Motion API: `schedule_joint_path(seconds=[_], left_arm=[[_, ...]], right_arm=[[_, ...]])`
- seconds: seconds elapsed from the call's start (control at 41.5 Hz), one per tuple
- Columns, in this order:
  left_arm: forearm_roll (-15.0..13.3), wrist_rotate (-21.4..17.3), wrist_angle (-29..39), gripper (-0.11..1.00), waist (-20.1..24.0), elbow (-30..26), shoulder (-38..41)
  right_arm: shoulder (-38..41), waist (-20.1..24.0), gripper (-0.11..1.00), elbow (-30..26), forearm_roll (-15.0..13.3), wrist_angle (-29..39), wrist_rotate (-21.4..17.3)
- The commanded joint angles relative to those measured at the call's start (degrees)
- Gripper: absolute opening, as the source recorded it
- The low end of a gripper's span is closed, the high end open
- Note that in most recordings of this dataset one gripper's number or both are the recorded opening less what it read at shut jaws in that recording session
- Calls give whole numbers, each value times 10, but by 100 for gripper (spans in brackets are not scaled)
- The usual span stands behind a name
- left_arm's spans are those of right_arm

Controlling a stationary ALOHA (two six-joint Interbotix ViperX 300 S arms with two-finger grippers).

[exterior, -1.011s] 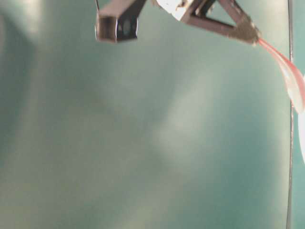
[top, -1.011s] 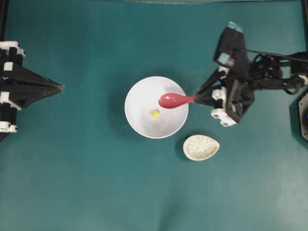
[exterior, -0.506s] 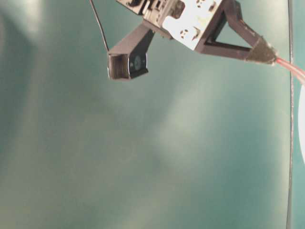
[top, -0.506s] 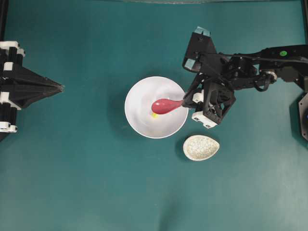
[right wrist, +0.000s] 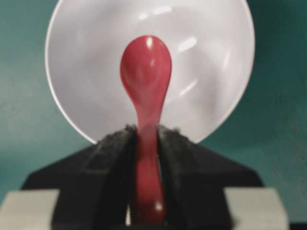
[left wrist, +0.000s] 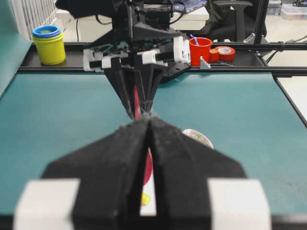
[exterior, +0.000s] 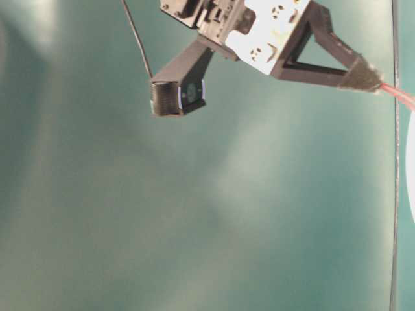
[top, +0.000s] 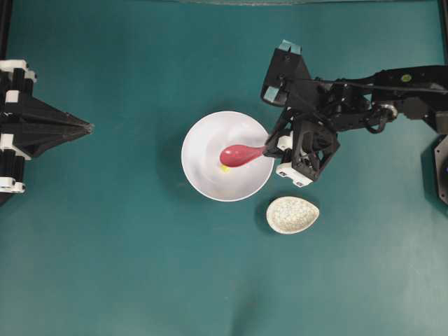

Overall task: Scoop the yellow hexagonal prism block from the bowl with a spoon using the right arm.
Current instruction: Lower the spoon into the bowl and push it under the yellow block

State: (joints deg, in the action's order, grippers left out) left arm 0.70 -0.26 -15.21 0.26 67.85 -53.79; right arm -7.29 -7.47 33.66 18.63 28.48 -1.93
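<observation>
Scooping step: right gripper (top: pixel 269 147), jaws clamped on the handle of the glossy red-pink soup spoon (top: pixel 241 154), holds the scoop low inside the large round white bowl (top: pixel 203 175). Tiny bright yellow faceted block (top: pixel 223 168) sits on the bowl floor, mostly hidden under the scoop's edge. Next, probably: slide the lip under the block, then lift level. Left gripper (left wrist: pixel 148 143) parked well apart, jaws closed on nothing.

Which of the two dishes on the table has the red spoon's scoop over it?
The large plain white round bowl; the glossy red spoon reaches over it. The small speckled beige egg-shaped dish sits apart.
</observation>
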Motion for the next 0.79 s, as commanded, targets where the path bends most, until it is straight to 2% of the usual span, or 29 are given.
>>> schedule_joint_path(seconds=[0.0, 0.241, 0.482, 0.771], left_arm=[[1, -1, -5, 0, 1, -4, 5], [1, -1, -5, 0, 1, -4, 5], [1, -1, -5, 0, 1, -4, 5], [1, -1, -5, 0, 1, -4, 5]], right_arm=[[-2, -1, 22, -9, -1, -1, -1], [6, -1, 21, -9, -1, 25, -2], [6, -1, 22, -11, -1, 64, -22], [14, -1, 21, -19, -2, 61, -26]])
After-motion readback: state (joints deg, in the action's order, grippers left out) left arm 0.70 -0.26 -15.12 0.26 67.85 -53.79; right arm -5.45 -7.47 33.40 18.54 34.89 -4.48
